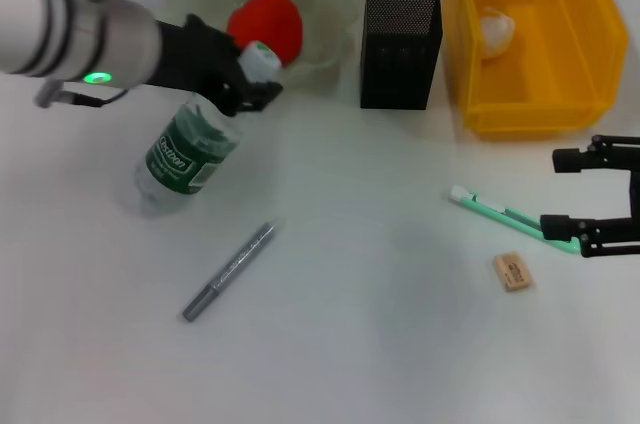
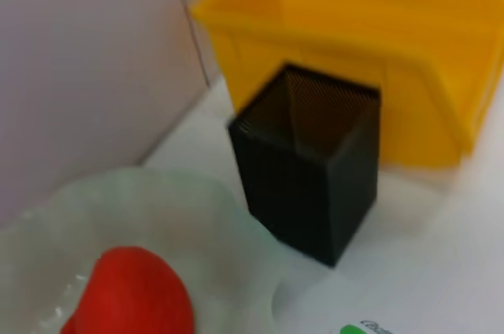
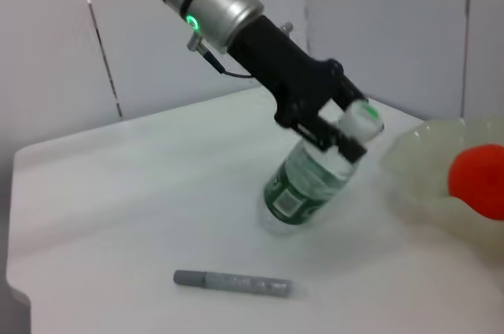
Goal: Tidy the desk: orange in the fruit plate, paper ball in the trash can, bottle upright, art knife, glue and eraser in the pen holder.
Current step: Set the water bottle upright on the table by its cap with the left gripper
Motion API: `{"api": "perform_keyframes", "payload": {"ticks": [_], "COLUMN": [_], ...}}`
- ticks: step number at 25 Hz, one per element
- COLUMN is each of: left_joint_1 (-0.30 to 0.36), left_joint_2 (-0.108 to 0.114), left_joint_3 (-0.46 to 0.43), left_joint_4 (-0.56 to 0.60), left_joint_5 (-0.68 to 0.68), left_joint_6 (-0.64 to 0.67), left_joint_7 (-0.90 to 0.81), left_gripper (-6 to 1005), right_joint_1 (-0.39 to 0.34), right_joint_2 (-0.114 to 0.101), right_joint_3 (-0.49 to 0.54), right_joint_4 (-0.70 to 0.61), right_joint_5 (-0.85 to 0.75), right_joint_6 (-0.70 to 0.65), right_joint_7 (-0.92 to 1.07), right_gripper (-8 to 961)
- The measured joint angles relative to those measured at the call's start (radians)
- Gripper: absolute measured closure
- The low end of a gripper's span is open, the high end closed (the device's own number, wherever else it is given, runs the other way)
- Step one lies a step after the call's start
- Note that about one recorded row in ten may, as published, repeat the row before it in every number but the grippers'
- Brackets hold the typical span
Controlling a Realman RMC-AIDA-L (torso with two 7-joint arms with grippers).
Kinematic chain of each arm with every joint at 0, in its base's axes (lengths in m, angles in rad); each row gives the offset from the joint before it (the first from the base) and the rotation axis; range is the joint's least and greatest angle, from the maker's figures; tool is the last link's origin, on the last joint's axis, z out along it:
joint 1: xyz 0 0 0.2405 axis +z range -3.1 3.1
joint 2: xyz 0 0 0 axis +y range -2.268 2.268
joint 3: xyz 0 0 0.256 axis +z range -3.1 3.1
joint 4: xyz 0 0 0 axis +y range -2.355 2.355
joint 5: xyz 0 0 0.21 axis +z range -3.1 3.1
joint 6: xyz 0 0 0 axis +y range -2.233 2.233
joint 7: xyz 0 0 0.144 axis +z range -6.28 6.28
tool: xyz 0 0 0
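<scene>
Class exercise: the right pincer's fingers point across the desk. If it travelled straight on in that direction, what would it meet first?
Judged from the head view, the right pincer, open, points toward the robot's left. The green art knife lies first in that line, by its lower finger. Height above the desk is unclear.

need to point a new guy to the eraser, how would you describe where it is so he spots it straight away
Start at the yellow bin at the back of the white desk and come forward, past the green art knife by the right hand. The eraser lies flat just nearer than that knife: a small tan block, the only short, stubby thing among long thin ones.
</scene>
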Motion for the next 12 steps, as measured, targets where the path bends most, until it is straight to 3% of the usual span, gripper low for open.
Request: {"api": "perform_keyframes", "payload": {"ticks": [5, 12], "left_joint_1": [0.101, 0.212], "left_joint_2": [0.001, -0.001], "left_joint_3": [-0.117, -0.177], "left_joint_4": [0.023, 0.019], "left_joint_5": [-0.179, -0.42], "left_joint_6": [0.012, 0.001], "left_joint_7": [0.085, 0.197], "left_gripper": [550, 550], "right_joint_1": [0.027, 0.047], "right_joint_2": [0.0, 0.001], "right_joint_3": [-0.003, -0.003], "right_joint_4": [0.023, 0.042], "right_joint_5": [0.0, 0.001], "right_joint_6": [0.0, 0.0], "right_joint_7": [0.0, 0.0], "right_gripper": [169, 169]}}
